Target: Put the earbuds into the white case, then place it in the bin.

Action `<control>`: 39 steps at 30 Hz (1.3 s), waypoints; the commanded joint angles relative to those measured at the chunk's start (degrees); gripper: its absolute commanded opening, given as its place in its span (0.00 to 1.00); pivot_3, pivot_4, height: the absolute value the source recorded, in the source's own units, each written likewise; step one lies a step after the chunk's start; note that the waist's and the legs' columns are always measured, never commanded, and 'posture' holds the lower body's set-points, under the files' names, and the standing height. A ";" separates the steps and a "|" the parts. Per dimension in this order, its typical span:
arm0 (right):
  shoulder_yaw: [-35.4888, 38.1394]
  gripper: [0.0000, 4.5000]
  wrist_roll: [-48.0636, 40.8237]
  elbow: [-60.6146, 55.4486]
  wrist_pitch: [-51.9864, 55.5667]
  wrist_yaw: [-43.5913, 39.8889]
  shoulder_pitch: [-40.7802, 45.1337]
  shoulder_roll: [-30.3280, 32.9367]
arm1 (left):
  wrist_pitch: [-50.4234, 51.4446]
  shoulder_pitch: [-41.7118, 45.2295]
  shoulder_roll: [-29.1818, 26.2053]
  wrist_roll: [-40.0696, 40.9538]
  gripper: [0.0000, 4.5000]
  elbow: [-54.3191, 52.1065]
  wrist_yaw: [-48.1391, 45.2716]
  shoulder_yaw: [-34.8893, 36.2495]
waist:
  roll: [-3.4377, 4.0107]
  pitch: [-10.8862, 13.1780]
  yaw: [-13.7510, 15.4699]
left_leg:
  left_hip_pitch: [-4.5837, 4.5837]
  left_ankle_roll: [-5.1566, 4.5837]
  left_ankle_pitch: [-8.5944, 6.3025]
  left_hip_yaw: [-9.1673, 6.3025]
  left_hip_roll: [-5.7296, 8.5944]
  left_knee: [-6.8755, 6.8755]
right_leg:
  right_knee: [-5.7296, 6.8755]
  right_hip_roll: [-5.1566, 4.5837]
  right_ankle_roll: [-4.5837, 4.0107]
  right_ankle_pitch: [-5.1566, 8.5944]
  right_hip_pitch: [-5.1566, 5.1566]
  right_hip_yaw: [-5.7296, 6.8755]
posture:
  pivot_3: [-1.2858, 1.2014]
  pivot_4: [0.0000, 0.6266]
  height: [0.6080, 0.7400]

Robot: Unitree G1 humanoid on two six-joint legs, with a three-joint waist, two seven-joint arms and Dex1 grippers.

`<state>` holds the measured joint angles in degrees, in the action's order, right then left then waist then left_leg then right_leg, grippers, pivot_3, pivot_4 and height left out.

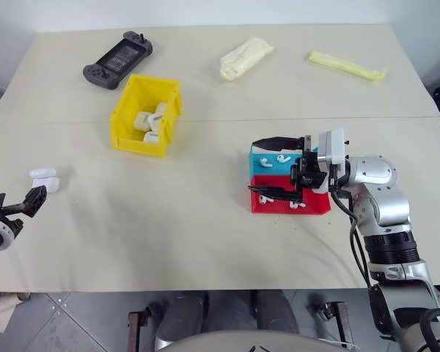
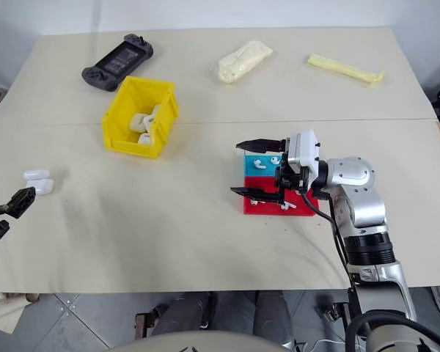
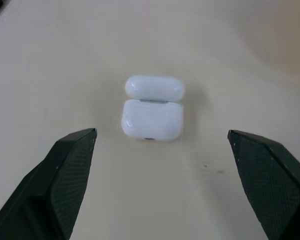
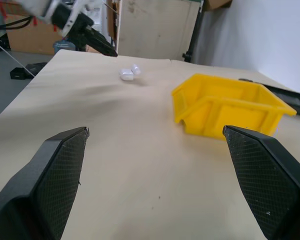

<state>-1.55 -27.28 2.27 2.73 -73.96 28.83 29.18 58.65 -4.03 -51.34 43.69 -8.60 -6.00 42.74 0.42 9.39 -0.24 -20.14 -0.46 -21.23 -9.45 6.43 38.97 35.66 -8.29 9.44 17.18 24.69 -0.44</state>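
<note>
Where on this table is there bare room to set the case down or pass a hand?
Bare: the stretch between the white case and the red tray, and the near edge. Bare too: between the bin and the trays. Crowded: the far edge, with controller and yellow packets, and over the trays, where the right hand hovers open.
</note>
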 commanded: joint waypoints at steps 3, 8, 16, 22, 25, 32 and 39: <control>1.43 1.00 -0.95 -3.55 0.44 1.61 -0.47 0.77 | 8.59 12.08 -10.04 -5.11 0.99 14.61 -3.15 -8.13 | 0.00 0.00 -0.32 | -0.01 0.00 -0.01 0.03 0.00 -0.02 | 0.05 -0.01 0.00 0.00 0.08 0.01 | 0.52 0.24 1.00; 1.67 1.00 -1.26 -6.17 1.16 3.06 -2.26 1.15 | 11.29 24.84 -13.28 -9.74 0.99 26.23 -8.17 -19.19 | 0.00 0.00 -0.52 | -0.05 0.01 -0.01 0.08 0.03 -0.04 | 0.19 -0.04 -0.01 0.00 0.26 0.10 | 0.52 0.24 1.00; 1.91 1.00 -1.20 -8.22 1.38 5.29 -3.61 1.16 | 8.85 34.43 -12.22 -17.02 0.99 35.91 -13.52 -28.79 | -0.04 -0.01 -1.58 | -0.12 0.03 -0.02 0.53 -0.06 -0.09 | 0.42 -0.06 -0.01 -0.01 0.74 0.21 | 0.52 0.24 1.00; 1.97 1.00 -1.06 -9.21 1.24 6.55 -4.70 1.26 | 7.83 37.74 -11.32 -21.05 0.99 40.88 -15.60 -31.36 | -0.04 -0.02 -1.52 | -0.12 0.02 -0.02 0.61 -0.06 -0.05 | 0.45 -0.06 -0.01 -0.01 0.78 0.22 | 0.52 0.24 1.00; 1.90 1.00 -1.08 -9.49 1.26 6.92 -4.97 1.31 | 8.17 37.81 -11.46 -22.34 0.99 41.11 -16.71 -32.10 | -0.04 -0.02 -1.49 | -0.12 0.02 -0.02 0.61 -0.04 -0.01 | 0.52 -0.09 -0.01 -0.01 0.78 0.22 | 0.52 0.24 1.00; 1.43 1.00 -0.96 -10.08 1.05 7.60 -5.87 1.02 | 11.14 35.78 -10.95 -22.64 0.99 39.35 -17.30 -29.64 | -0.04 -0.02 -1.56 | -0.12 0.02 -0.03 0.62 -0.04 0.00 | 0.54 -0.09 -0.01 -0.01 0.79 0.22 | 0.52 0.24 1.00; 1.27 1.00 -0.83 -9.87 0.89 7.82 -6.06 0.83 | 13.24 33.26 -10.43 -22.73 0.99 36.80 -17.13 -27.13 | -0.04 -0.02 -1.54 | -0.11 0.01 -0.03 0.63 -0.04 0.01 | 0.58 -0.11 -0.01 -0.01 0.80 0.21 | 0.52 0.24 1.00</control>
<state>-0.97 -27.25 -5.54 4.19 -66.36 22.95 30.14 70.93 30.35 -61.71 22.28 28.92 -23.40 14.73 0.37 9.37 -1.78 -20.25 -0.45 -21.26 -8.83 6.39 38.98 36.25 -8.39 9.43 17.17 25.49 -0.22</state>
